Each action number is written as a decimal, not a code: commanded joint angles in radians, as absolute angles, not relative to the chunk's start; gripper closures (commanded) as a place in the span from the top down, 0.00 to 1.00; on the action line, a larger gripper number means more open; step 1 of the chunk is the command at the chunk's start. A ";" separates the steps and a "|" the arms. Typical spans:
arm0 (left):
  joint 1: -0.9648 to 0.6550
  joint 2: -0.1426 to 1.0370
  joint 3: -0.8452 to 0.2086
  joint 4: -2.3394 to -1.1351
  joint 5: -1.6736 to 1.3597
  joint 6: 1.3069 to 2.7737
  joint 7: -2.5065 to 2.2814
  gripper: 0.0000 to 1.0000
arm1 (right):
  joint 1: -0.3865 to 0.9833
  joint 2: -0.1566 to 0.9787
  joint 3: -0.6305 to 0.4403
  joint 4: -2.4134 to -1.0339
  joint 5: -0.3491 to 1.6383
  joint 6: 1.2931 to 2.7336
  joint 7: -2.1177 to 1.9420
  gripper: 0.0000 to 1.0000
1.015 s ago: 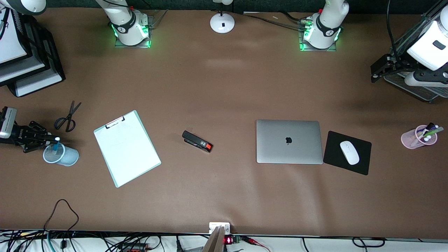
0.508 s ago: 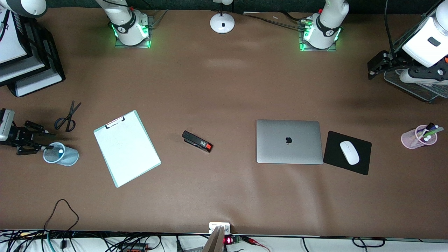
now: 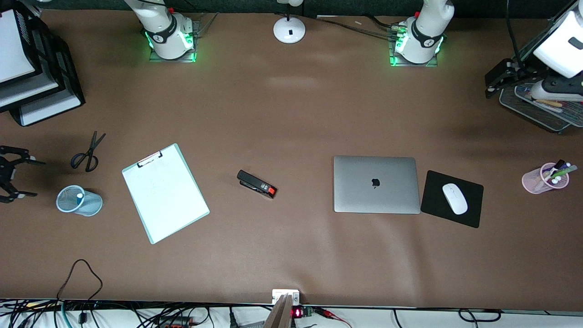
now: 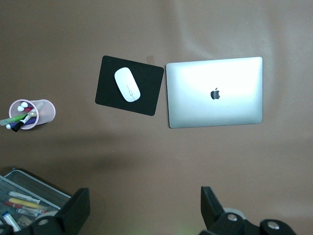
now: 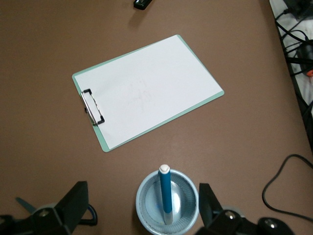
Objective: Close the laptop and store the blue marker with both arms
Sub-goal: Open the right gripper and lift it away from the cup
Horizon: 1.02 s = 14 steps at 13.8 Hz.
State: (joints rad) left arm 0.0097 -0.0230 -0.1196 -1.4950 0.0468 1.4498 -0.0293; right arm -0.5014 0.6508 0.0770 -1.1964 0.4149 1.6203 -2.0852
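Marker: blue marker stands upright in the blue mesh cup at the right arm's end of the table.
Laptop: laptop lies lid-down beside the mousepad.
Right end effector: wide, empty, beside the cup.
Left end effector: wide, empty, over the wire tray.
Technique: judged complete; retract each arm straight up, avoiding cup contact.

Silver laptop lies closed; blue marker stands in mesh cup.
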 commanded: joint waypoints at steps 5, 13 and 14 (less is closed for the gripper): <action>-0.023 -0.035 -0.092 -1.500 0.031 1.440 0.015 1.00 | -0.373 0.405 0.078 -1.342 0.310 1.615 -1.749 1.00; -0.023 -0.041 -0.092 -1.531 0.029 1.479 0.015 1.00 | -0.250 0.238 0.078 -1.456 0.229 1.571 -1.230 1.00; -0.023 -0.040 -0.092 -1.529 0.031 1.479 0.015 1.00 | -0.236 0.226 0.078 -1.463 0.221 1.572 -1.148 1.00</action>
State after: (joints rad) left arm -0.0160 -0.0233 -0.1019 -1.5179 0.0459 1.4676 -0.0089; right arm -0.2664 0.2744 0.0801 -1.4139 0.2518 1.5698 -1.2796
